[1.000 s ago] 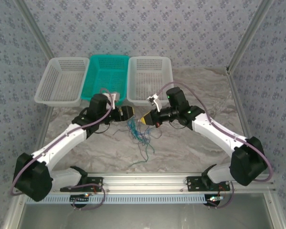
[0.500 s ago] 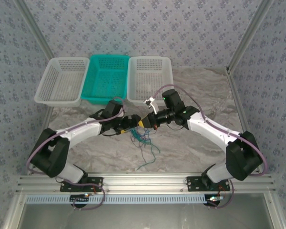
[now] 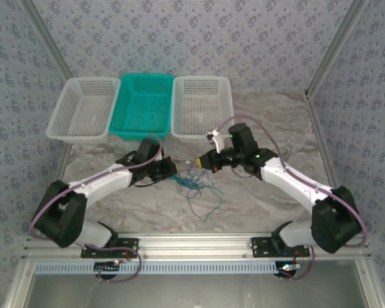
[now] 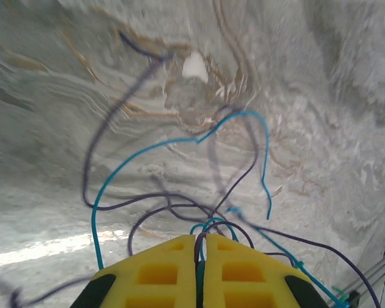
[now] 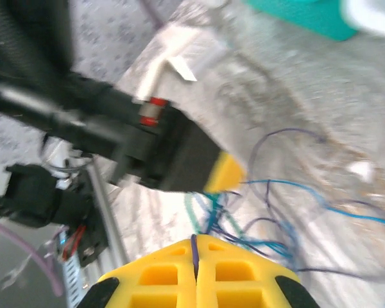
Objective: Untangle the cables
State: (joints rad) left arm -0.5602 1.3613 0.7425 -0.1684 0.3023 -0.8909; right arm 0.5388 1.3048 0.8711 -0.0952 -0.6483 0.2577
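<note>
Cables (image 3: 194,187) sit bunched between the two arms, loose ends trailing over the tabletop (image 3: 263,205). The left fingers (image 4: 160,273) and right fingers (image 5: 237,276) are each pinched closed on thin strands. Pulling apart hard could tighten the knot, or a strand could slip out.

Close view down the left gripper (image 4: 199,247): its two yellow fingers (image 4: 157,273) are pressed flat together at the bottom of the frame, with thin cables (image 4: 191,140) pinched in the seam between them. From the seam a teal strand (image 4: 265,167) loops high over a grey-veined marble surface (image 4: 321,96). Dark purple strands (image 4: 92,157) arc beside and across it, blurred where nearest. A small white speck (image 4: 194,66) lies on the surface beyond the loops
</note>
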